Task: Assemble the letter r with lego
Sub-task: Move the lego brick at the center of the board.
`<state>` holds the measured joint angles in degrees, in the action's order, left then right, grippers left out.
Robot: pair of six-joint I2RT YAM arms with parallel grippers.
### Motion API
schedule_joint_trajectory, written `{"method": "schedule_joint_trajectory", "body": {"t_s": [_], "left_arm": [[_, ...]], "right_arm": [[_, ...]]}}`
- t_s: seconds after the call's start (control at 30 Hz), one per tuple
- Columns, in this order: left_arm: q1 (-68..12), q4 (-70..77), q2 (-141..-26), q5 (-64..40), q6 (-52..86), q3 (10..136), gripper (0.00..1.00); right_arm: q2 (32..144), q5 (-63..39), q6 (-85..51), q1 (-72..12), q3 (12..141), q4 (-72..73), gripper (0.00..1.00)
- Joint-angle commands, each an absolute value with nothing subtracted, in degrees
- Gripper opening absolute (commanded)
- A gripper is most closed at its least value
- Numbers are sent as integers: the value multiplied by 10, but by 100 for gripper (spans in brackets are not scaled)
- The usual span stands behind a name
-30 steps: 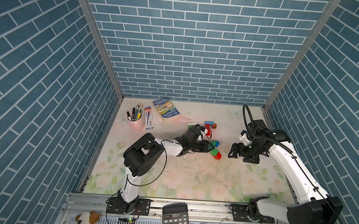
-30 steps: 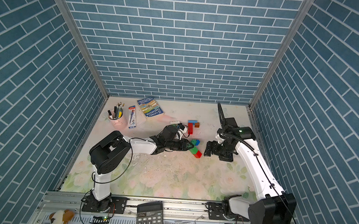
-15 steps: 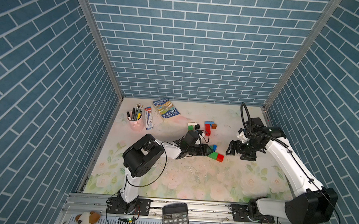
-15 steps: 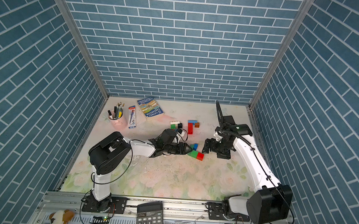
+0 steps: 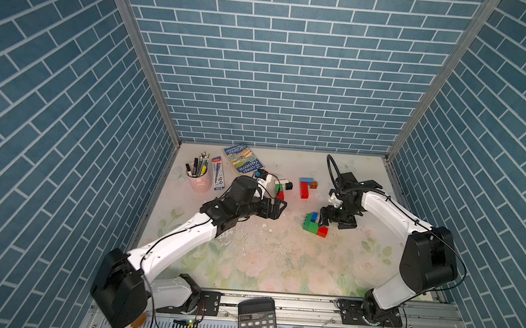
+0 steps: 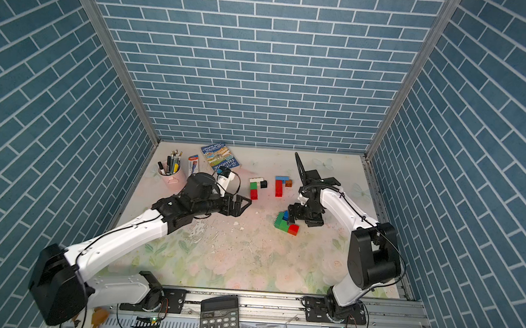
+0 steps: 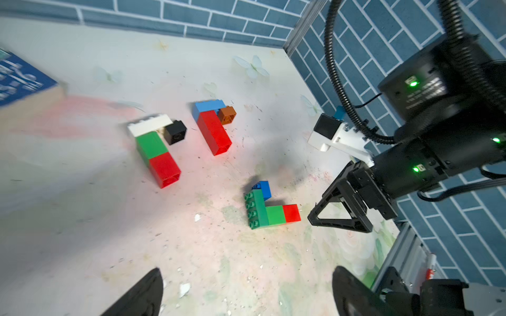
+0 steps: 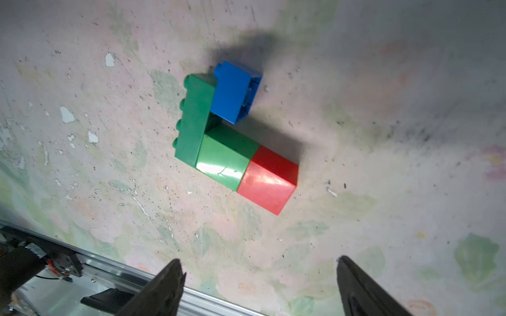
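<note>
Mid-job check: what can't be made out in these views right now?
Blue brick: in both top views, partly behind the right gripper.
Book: left wrist view, blurred, cut off by the edge.
Calculator: both top views, cut off by the edge.
Pens in the cup: too small to tell apart.

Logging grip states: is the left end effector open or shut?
Open. The left end effector shows fingers wide apart in its wrist view, nothing between them.

Green, blue and red on the joined plastic lego bricks; faded pastel flowers across the desk; blue brick-patterned walls.
</note>
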<state>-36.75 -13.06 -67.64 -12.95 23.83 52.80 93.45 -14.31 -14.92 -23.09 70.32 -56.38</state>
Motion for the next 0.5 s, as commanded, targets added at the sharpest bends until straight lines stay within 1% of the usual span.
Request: {"method": "schedule_joint_trajectory", "body": {"t_s": [0.0,0.27,0.47], "left_arm": [[-340,-246,-641,-96,184,505,99],[-301,-284,-584,-107,149,502,99],[-258,-288,-559,-138,138,487,99]], "right_arm": [[965,-127,-108,-242,725,-539,89],[1023,-137,-88,-249,734,-500,88],[1063,-187,-93,-262,754,-478,86]]}}
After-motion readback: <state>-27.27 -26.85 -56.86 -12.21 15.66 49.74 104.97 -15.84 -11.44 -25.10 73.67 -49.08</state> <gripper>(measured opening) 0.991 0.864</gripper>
